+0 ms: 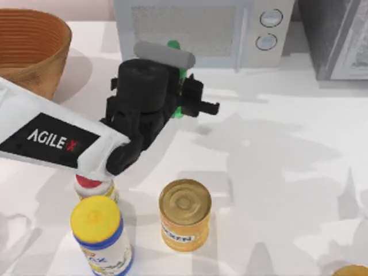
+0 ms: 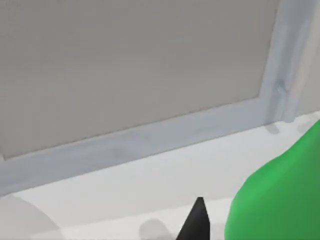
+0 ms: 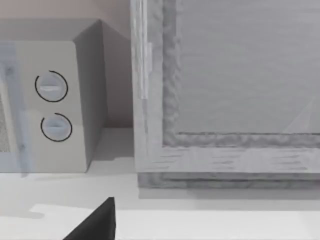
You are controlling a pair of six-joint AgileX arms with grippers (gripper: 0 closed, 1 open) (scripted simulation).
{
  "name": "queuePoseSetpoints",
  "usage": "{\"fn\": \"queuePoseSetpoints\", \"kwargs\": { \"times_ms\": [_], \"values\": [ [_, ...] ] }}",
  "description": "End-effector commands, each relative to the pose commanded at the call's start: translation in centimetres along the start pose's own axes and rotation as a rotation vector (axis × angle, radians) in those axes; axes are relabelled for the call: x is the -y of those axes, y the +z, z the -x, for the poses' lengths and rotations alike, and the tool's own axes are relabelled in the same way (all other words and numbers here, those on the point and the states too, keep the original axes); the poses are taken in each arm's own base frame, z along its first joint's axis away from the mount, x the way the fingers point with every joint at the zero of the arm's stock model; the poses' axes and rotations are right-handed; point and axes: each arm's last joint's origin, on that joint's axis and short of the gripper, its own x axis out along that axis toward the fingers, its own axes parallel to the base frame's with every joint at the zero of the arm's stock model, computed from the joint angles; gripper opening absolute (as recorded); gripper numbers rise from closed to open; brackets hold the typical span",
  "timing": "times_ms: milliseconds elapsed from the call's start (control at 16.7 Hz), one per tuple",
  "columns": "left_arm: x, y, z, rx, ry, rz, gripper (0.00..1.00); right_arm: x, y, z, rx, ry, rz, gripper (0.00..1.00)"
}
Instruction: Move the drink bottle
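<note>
A white table [image 1: 287, 172] holds a grey microwave oven [image 1: 201, 29] at the back, with my left arm reaching toward it.

The left gripper [image 1: 185, 98] is near the microwave's door, and its black fingers are closed on the slim green plastic drink bottle [image 1: 179, 77], which stands just in front of the door. In the left wrist view the bottle is a big green shape beside a black fingertip [image 2: 196, 222]. A round brown basket [image 1: 29, 46] sits at the far left. Near the front stand a gold-topped tin can [image 1: 184, 213], a yellow-lidded canister [image 1: 99, 236] and a red-capped white bottle [image 1: 92, 185]. I cannot tell how the right gripper's fingers stand.
</note>
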Motion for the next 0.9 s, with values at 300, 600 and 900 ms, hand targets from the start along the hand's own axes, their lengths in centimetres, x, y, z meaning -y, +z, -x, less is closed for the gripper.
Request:
{"fn": "queuePoseSetpoints", "kwargs": {
  "times_ms": [300,600,900],
  "values": [
    [-5.7,-1.2,6.7,-0.011,0.23,0.083,0.0,0.0,0.0,0.0,0.0,0.0,0.0,1.0],
    [-7.8,-3.3,10.4,-0.059,0.326,0.1,0.0,0.0,0.0,0.0,0.0,0.0,0.0,1.0],
    [-7.7,-3.4,10.3,-0.065,0.324,0.095,0.0,0.0,0.0,0.0,0.0,0.0,0.0,1.0]
  ]
}}
